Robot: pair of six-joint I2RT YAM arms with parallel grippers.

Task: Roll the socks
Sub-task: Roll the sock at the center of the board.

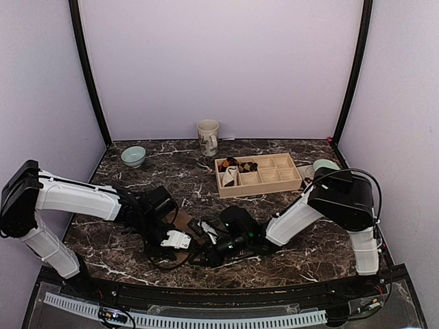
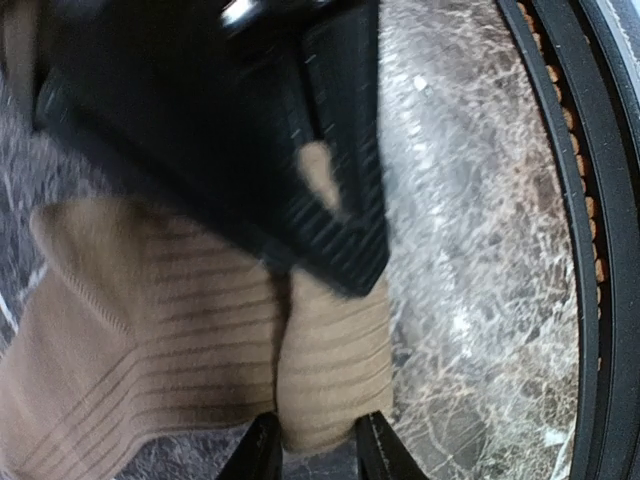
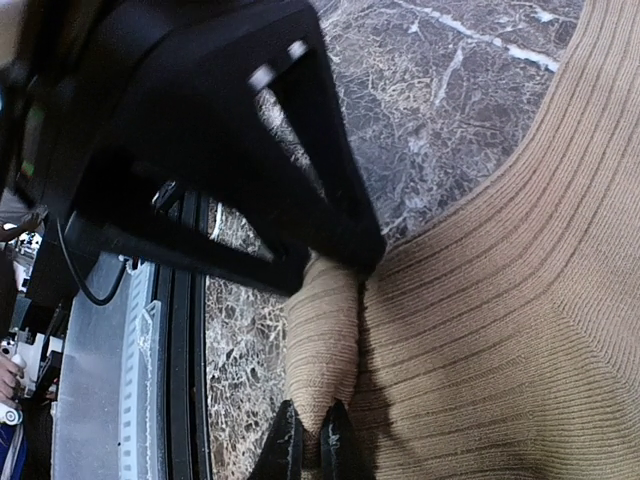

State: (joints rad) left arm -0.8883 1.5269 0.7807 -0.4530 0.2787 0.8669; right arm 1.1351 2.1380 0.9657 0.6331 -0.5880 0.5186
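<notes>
The tan ribbed sock (image 2: pixel 140 330) lies flat on the marble table, with one end rolled into a small fold (image 2: pixel 335 370). My left gripper (image 2: pixel 318 455) is shut on one end of that fold, and its fingers (image 2: pixel 262 452) press both sides. My right gripper (image 3: pixel 312 450) pinches the fold's other end (image 3: pixel 325 340), with the flat sock (image 3: pixel 500 330) beside it. In the top view both grippers meet, left (image 1: pixel 188 236) and right (image 1: pixel 211 236), and only a bit of the sock (image 1: pixel 180 218) shows. The dark brown argyle sock (image 1: pixel 245 165) sits bundled in the tray.
A wooden compartment tray (image 1: pixel 274 184) stands at the back right, with a small white rolled sock (image 1: pixel 230 177) in it. A mug (image 1: pixel 208 137) and a green bowl (image 1: pixel 134 156) stand at the back. Another bowl (image 1: pixel 324 166) is at the far right. The table's front rim (image 2: pixel 580 240) is close by.
</notes>
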